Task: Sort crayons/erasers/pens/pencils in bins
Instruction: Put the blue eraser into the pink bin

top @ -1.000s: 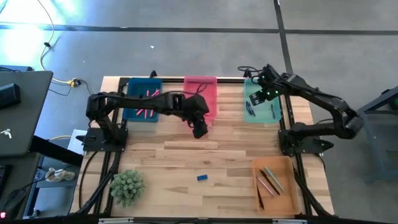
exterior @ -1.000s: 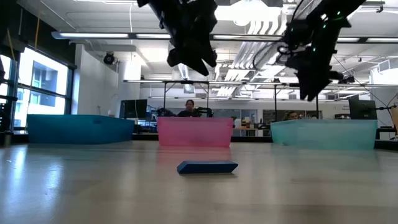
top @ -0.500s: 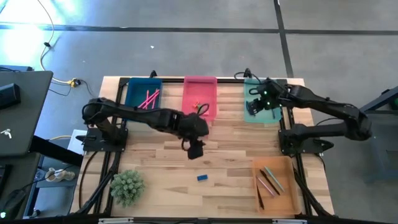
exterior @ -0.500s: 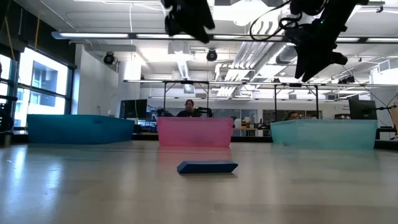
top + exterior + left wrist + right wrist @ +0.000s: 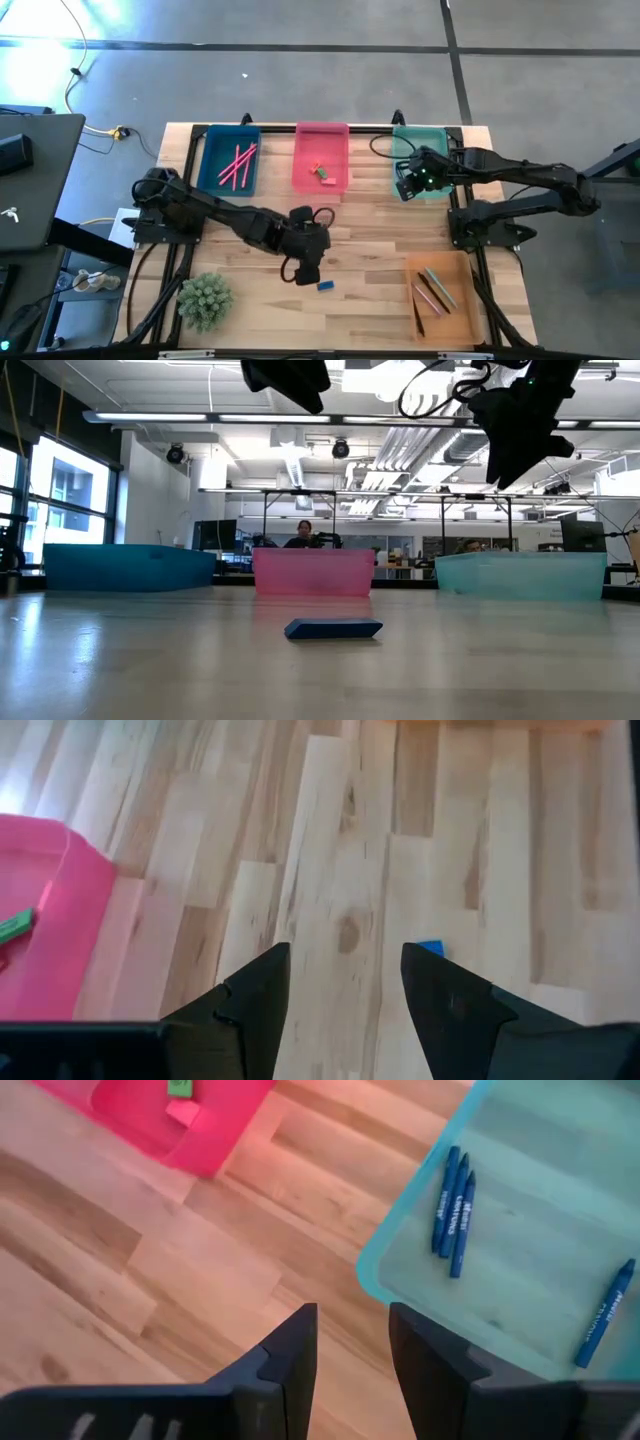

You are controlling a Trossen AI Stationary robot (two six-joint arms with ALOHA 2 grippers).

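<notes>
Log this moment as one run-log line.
left gripper: open, empty, above blue eraser | right gripper: open, empty, at teal bin

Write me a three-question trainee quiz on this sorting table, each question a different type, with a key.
1. True or false: the blue eraser lies inside the orange bin.
2. Multiple choice: which bin holds the blue crayons? A) dark blue bin B) pink bin C) teal bin
3. Fill in: the left hand, open and empty, hangs over the bare table just beside the ____ eraser.

Key
1. False; it lies on the bare wood, outside every bin.
2. C, the teal bin; the right hand hangs by its near edge.
3. blue
</notes>
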